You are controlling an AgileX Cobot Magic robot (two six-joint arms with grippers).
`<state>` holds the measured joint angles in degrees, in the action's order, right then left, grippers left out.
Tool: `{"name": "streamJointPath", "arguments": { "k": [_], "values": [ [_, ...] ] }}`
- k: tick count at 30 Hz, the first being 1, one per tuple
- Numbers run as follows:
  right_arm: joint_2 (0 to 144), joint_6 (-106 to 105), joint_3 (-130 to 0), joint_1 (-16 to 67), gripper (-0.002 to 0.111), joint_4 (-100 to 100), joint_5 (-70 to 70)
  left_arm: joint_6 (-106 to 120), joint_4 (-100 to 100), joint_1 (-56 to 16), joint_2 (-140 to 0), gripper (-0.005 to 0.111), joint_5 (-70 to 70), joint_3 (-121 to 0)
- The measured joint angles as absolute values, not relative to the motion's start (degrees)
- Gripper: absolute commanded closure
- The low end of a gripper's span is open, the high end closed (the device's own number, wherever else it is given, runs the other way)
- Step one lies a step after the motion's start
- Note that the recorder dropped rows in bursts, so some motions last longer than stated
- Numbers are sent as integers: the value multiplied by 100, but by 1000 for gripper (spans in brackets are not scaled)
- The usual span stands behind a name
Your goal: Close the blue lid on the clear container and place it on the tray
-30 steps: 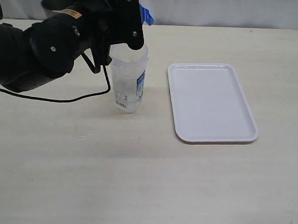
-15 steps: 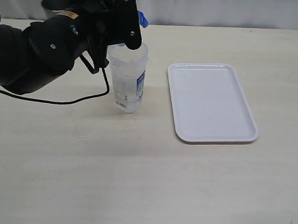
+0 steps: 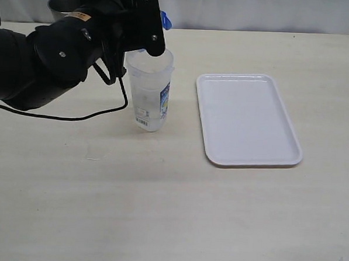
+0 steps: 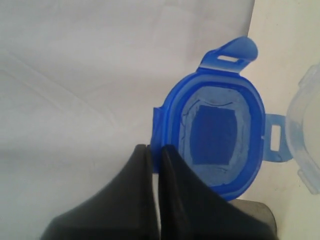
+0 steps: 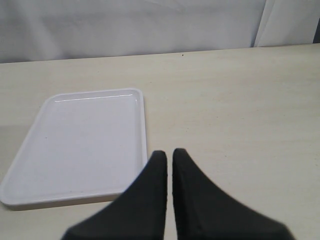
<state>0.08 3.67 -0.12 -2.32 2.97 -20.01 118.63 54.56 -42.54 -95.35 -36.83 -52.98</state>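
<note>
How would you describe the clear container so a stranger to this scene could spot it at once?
In the exterior view, find the white tray on the pale table; the clear container stands upright left of it, under the black left arm. Unlike the grey metal cup behind, it is see-through, with a blue-white label and barcode.

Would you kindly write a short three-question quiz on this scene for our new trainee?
1. True or false: the clear container stands on the table, not on the tray.
2. What holds the blue lid? A: the left gripper. B: the right gripper. C: nothing.
3. Name the grey item at the top left of the exterior view.
Key: 1 true; 2 A; 3 metal cup.
</note>
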Motion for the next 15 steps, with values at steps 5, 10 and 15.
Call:
{"name": "streamJointPath", "arguments": {
  "k": [5, 10, 15],
  "values": [
    [8, 367, -12, -232, 104, 297, -2001, 12075, 5545, -4337, -9535, 107, -4097, -5298],
    [8, 367, -12, -232, 104, 297, -2001, 12091, 5580, -4594, -9535, 107, -4323, -5298],
    [8, 367, -12, -232, 104, 297, -2001, 12091, 5660, -4606, -9535, 107, -4323, -5298]
  ]
}}
